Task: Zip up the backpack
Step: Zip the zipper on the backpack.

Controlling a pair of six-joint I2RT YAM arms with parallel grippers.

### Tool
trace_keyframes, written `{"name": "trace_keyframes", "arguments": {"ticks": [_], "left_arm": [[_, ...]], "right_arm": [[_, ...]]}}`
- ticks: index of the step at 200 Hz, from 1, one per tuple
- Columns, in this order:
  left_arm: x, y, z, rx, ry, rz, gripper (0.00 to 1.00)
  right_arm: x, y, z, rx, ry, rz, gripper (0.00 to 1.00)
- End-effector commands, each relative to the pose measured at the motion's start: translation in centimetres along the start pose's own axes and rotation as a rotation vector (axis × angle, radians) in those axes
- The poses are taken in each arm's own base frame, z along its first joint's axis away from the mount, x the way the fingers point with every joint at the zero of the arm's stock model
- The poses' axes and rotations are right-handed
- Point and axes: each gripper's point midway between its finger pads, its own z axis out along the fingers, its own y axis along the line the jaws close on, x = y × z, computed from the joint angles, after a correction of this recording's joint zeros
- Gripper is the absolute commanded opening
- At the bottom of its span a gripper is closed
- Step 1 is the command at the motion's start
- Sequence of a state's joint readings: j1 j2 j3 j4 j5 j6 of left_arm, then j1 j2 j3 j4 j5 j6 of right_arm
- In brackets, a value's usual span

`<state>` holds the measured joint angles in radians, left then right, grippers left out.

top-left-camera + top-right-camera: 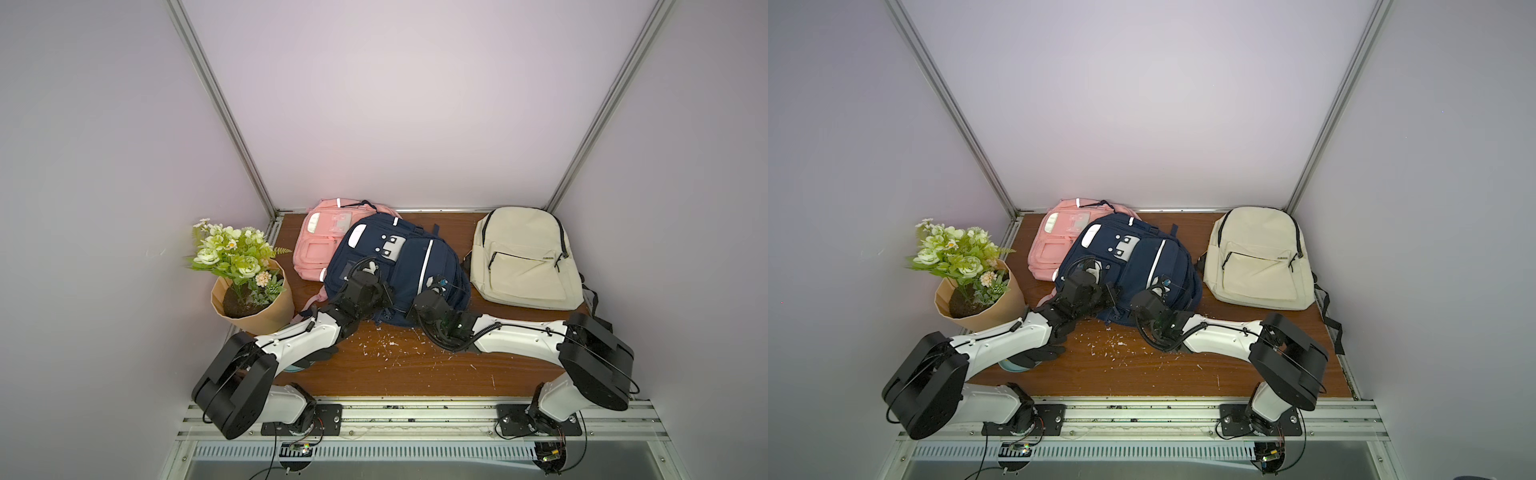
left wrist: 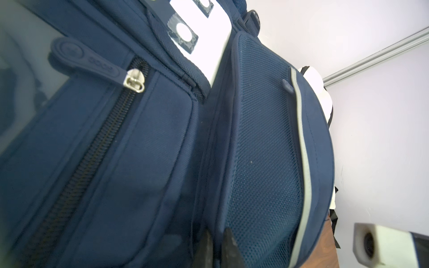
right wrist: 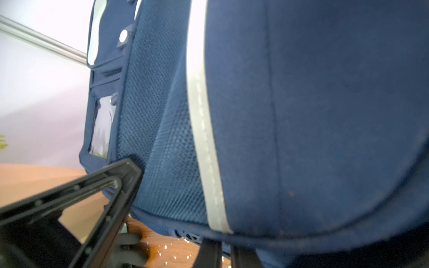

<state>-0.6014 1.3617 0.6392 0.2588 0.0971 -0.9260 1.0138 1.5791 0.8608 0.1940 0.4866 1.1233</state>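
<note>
Looking down in both top views, I have the navy backpack [image 1: 399, 257] lying front-up in the middle of the bench [image 1: 415, 374]. Its far corner overlaps the pink backpack [image 1: 318, 241] behind it. The cream backpack [image 1: 523, 257] lies apart on the right, and a paper-wrapped flower pot [image 1: 253, 299] stands at the left edge. The left arm [image 1: 299, 338] and right arm [image 1: 519, 336] both reach to the navy backpack's near end.

In the left wrist view, the left end effector [image 2: 218, 248] is pressed together on a piped seam [image 2: 216, 162], which runs between the front pocket [image 2: 144, 150] and the mesh panel [image 2: 260, 139]. The fabric sits pinched in its grip. Beside the pocket I see a zip line [image 2: 92, 150]. Its metal slider [image 2: 134, 81] is at the far end, and the rubber pull [image 2: 83, 58] lies against a clear window [image 2: 23, 81].

In the right wrist view, the right end effector [image 3: 225, 255] is closed on the backpack's lower rim, just above the bench and near the grey reflective stripe [image 3: 200, 139]. White flecks [image 1: 382, 345] dot the wood in front.
</note>
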Motion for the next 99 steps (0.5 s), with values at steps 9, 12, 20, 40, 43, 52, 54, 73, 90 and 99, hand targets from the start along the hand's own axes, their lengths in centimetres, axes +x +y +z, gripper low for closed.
{"name": "trace_keyframes", "arguments": {"ticks": [9, 12, 20, 40, 43, 52, 54, 73, 90, 99], "left_arm": [[1.1, 0.1, 0.9, -0.009, 0.084, 0.047, 0.00], [1.2, 0.0, 0.9, -0.002, 0.088, 0.044, 0.00], [1.4, -0.3, 1.0, 0.016, 0.091, 0.037, 0.00], [1.8, -1.3, 0.8, 0.053, 0.110, 0.019, 0.00], [1.9, -1.7, 0.8, 0.071, 0.119, 0.011, 0.00], [2.3, -2.9, 0.6, 0.128, 0.149, -0.005, 0.00], [2.4, -3.2, 0.5, 0.138, 0.156, -0.009, 0.00], [2.8, -4.2, 0.0, 0.131, 0.169, 0.021, 0.00], [3.2, -4.1, -0.3, 0.103, 0.168, 0.043, 0.00], [3.6, -3.9, -0.3, 0.109, 0.177, 0.030, 0.00]], "right_arm": [[-2.6, -1.4, -0.3, 0.100, -0.077, -0.087, 0.17], [-2.5, -1.5, -0.2, 0.101, -0.072, -0.092, 0.20], [-2.1, -1.6, 0.1, 0.100, -0.059, -0.099, 0.26], [-1.1, -1.3, 1.4, 0.075, -0.035, -0.123, 0.33], [-0.9, -1.1, 1.6, 0.062, -0.026, -0.128, 0.34], [-0.4, -0.9, 2.6, 0.043, 0.006, -0.134, 0.34], [-0.3, -0.9, 2.7, 0.043, 0.010, -0.132, 0.34], [-0.2, -1.5, 3.6, 0.063, 0.015, -0.121, 0.35], [-0.8, -1.5, 3.4, 0.059, -0.010, -0.117, 0.35], [-1.2, -1.6, 3.2, 0.073, -0.023, -0.122, 0.36]]}}
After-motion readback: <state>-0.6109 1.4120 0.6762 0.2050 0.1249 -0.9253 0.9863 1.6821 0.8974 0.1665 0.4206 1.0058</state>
